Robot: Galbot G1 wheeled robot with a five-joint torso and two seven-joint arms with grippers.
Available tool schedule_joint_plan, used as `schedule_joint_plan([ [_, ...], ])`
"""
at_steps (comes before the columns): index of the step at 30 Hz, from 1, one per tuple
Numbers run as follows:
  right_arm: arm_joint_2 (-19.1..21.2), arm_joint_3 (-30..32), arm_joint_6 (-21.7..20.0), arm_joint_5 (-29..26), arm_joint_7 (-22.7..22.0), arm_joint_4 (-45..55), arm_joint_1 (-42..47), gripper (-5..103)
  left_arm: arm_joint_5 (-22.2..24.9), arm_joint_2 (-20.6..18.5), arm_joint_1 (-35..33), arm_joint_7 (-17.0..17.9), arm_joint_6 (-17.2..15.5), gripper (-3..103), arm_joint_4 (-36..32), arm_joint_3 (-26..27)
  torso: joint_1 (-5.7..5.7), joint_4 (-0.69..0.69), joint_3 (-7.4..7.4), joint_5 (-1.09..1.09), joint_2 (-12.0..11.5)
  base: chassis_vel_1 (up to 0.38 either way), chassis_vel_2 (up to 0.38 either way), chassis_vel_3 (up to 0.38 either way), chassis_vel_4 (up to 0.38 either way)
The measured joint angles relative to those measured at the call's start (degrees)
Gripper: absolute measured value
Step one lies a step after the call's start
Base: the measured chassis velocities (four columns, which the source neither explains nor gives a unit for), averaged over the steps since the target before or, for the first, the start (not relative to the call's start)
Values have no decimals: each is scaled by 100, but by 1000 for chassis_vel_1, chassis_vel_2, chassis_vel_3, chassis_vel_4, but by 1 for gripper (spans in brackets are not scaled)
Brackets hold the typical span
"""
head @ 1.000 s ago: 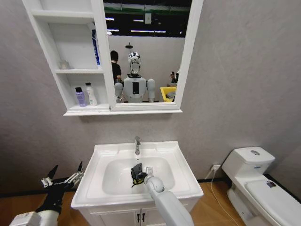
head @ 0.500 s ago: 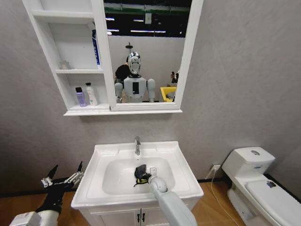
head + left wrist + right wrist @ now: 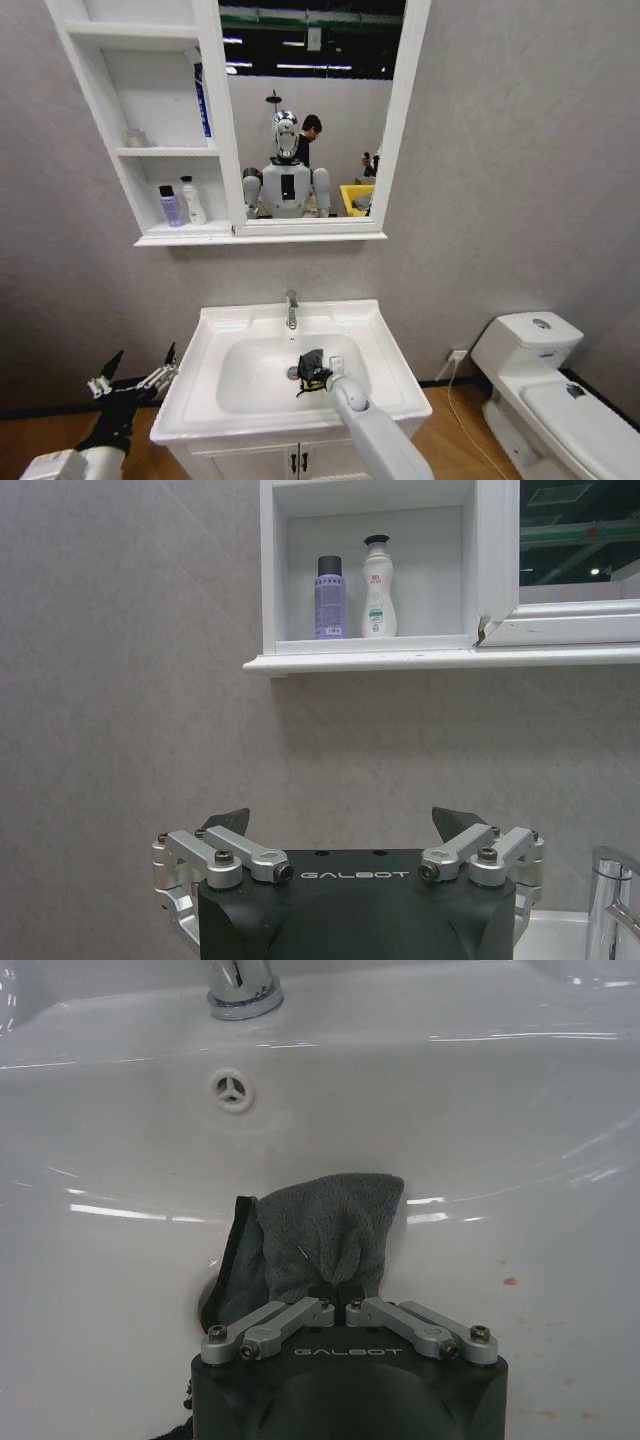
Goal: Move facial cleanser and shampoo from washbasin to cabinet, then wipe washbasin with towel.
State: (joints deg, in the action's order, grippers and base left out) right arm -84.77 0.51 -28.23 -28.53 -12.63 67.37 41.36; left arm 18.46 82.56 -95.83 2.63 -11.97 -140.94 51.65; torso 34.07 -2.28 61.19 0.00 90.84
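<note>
Two grippers are in play. The right gripper (image 3: 315, 375) reaches down into the bowl of the washbasin (image 3: 215, 330), its fingers pinched tight together on the towel (image 3: 310, 368). In the right wrist view the dark grey towel (image 3: 325, 1235) bunches upward from between the closed fingertips and presses against the white bowl wall, just below the overflow hole (image 3: 231, 1090) and the base of the chrome tap (image 3: 241, 985). A darker fold of the cloth hangs at one side over the drain opening (image 3: 208, 1305). In the head view the towel sits near the middle of the bowl, slightly toward the robot's right, with the tap (image 3: 292, 308) behind it.

The left gripper (image 3: 133, 378) hangs low beside the washbasin's left edge, off the counter, its fingers spread wide and holding nothing; the left wrist view shows the same gripper (image 3: 350, 830) with jaws well apart, facing the grey wall.

On the cabinet (image 3: 150, 238), the lowest shelf carries a purple bottle (image 3: 171, 206) and a white bottle (image 3: 193, 201) standing upright, just beside each other. The flat rim around the bowl is bare, and the bowl's left half lies open. A white toilet (image 3: 545, 385) stands well apart at the right.
</note>
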Motion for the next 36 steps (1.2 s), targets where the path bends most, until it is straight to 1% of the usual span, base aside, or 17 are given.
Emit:
schedule_joint_plan([
  [1,0,0,0,0,0,0,0,1,0,0,0,0,0,100,0,0,0,0,0,0,0,0,0,0,0],
  [5,-328,-49,175,150,151,-385,-130,1,0,0,0,0,0,100,0,0,0,-1,0,-1,0,0,0,0,0],
  [9,-468,-63,233,186,170,-550,-193,1,0,0,0,0,0,100,0,0,0,1,0,0,0,0,0,0,0],
  [13,-418,-56,205,183,171,-540,-199,1,0,0,0,0,0,100,0,0,0,1,0,1,0,0,0,0,0],
  [15,-262,-14,141,152,168,-418,-156,1,0,0,0,0,0,100,0,0,0,1,0,1,0,0,0,0,0],
  [18,-164,17,116,133,162,-338,-114,1,0,0,0,0,0,100,0,0,0,0,0,1,0,0,0,0,0],
  [19,-18,63,93,107,137,-210,-47,1,0,0,1,0,0,100,0,0,0,-1,0,2,0,0,0,0,0],
  [21,139,117,60,80,104,-50,36,1,0,0,0,0,0,100,0,0,0,-1,0,2,0,0,0,0,0],
  [25,282,174,30,68,88,115,123,1,0,0,0,0,0,100,0,0,0,-2,0,1,0,0,0,0,0],
  [30,251,182,26,77,77,110,122,1,0,0,1,0,0,100,0,0,0,-2,0,0,0,0,0,0,0],
  [32,39,135,84,129,75,-96,48,1,0,0,1,0,0,100,0,0,0,-2,0,-1,0,0,0,0,0],
  [33,39,135,84,129,75,-96,48,1,0,0,1,0,0,100,0,0,0,-2,0,-1,0,0,0,0,0],
  [35,-146,74,157,202,111,-264,-6,1,0,0,1,0,0,100,0,0,0,0,0,0,0,0,0,0,0],
  [36,-146,74,157,202,111,-264,-6,1,0,0,1,0,0,100,0,0,0,0,0,0,0,0,0,0,0],
])
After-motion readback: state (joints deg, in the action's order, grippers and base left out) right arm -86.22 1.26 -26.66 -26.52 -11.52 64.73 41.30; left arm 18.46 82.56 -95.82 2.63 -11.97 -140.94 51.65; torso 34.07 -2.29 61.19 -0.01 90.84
